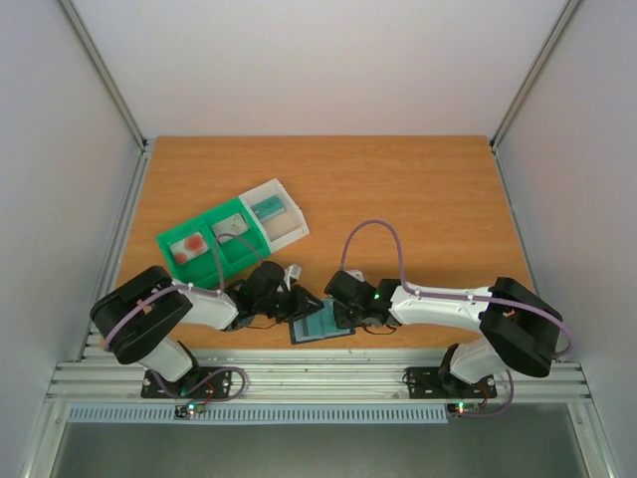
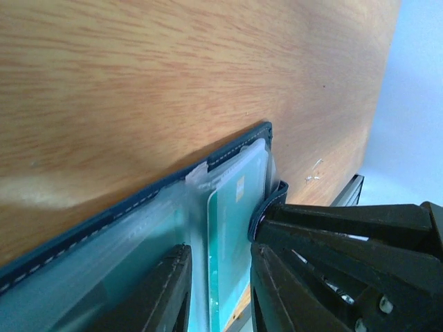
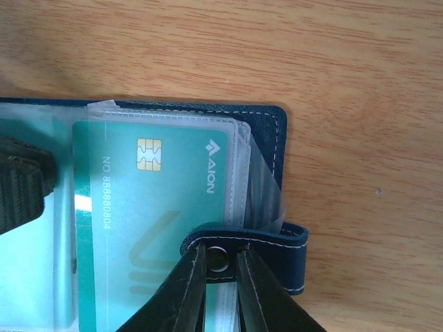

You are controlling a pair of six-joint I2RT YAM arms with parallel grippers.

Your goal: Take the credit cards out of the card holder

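Note:
The card holder (image 1: pixel 320 327) lies open near the table's front edge, between both grippers. In the right wrist view its navy cover (image 3: pixel 266 121) frames clear sleeves, with a teal credit card (image 3: pixel 149 207) lying partly out of them. My right gripper (image 3: pixel 220 250) is shut narrowly on the folded tab clasp (image 3: pixel 277 252), with the snap between its tips. My left gripper (image 2: pixel 220 252) is open just above the sleeves. The teal card's edge (image 2: pixel 225 228) lies between its fingers (image 2: pixel 166 290). In the top view the left gripper (image 1: pixel 295 305) and right gripper (image 1: pixel 348 311) meet over the holder.
A green-and-white compartment tray (image 1: pixel 261 239) stands behind the left arm, with a teal item in its white end (image 1: pixel 267 209) and a red one in a green cell (image 1: pixel 189 247). The table's front rail (image 1: pixel 318 373) is right in front of the holder.

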